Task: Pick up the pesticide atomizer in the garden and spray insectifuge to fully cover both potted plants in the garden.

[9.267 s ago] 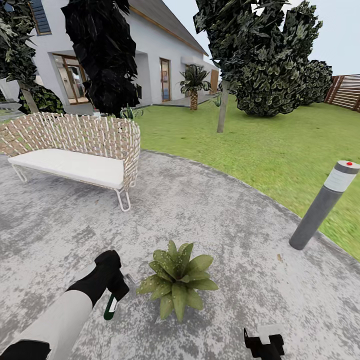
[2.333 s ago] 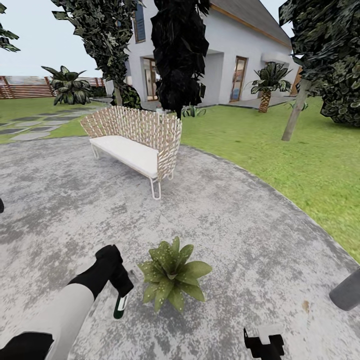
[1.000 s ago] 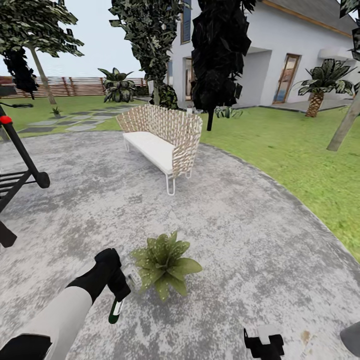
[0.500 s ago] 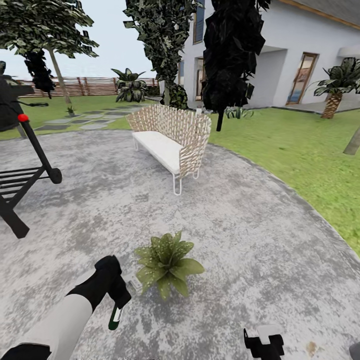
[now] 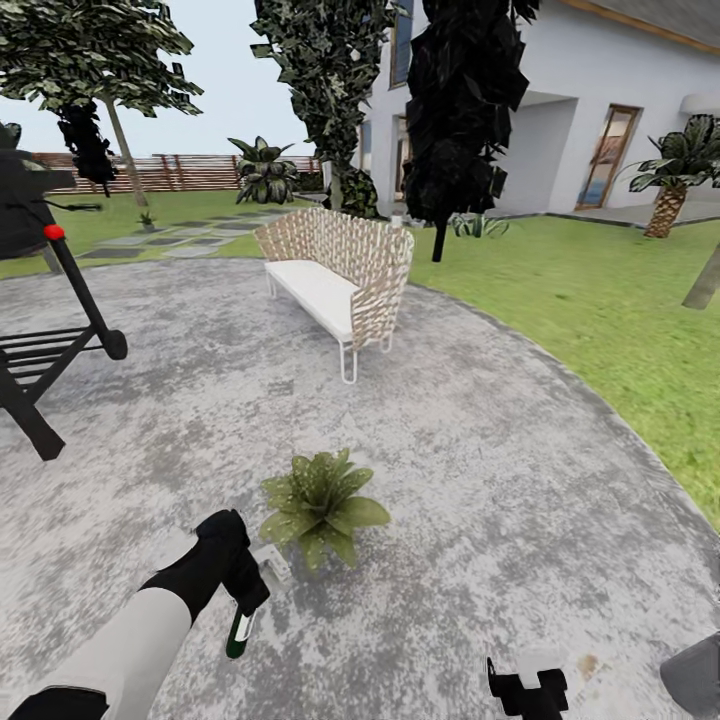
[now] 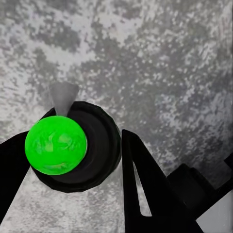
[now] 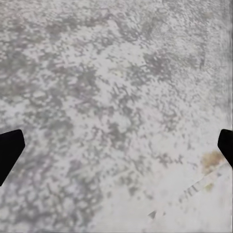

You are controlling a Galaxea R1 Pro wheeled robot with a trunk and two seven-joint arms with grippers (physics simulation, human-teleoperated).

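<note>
One potted plant [image 5: 320, 505], a low rosette of broad green leaves, sits on the round grey patio [image 5: 480, 440], a little in front of the robot. The left gripper [image 5: 240, 590] hangs just beside the plant, on the robot's left of it, and its jaws are clenched on the pesticide atomizer [image 5: 240, 630], so the sprayer is off the ground in that hand. In the head view the atomizer's dark green bottle points down below the gripper and a pale part of its head [image 5: 270, 562] juts toward the leaves, near them but not clearly touching. In the left wrist view the bottle appears end-on as a dark round body with a bright green disc [image 6: 56, 144], set between two black fingers [image 6: 145, 184] over the speckled paving. The right gripper [image 5: 528, 690] sits at the lower edge of the head view; in the right wrist view its two dark fingertips [image 7: 9, 148] stand far apart with nothing between them, so its jaws are released. Beyond the plant stands one woven bench with a white seat [image 5: 335, 280], well apart from it. One black slatted frame with a red knob [image 5: 50, 340] stands at the patio's left side. Green lawn [image 5: 600, 300], one white house [image 5: 560, 100], one brown fence [image 5: 170, 172] and several dark trees lie behind.
</note>
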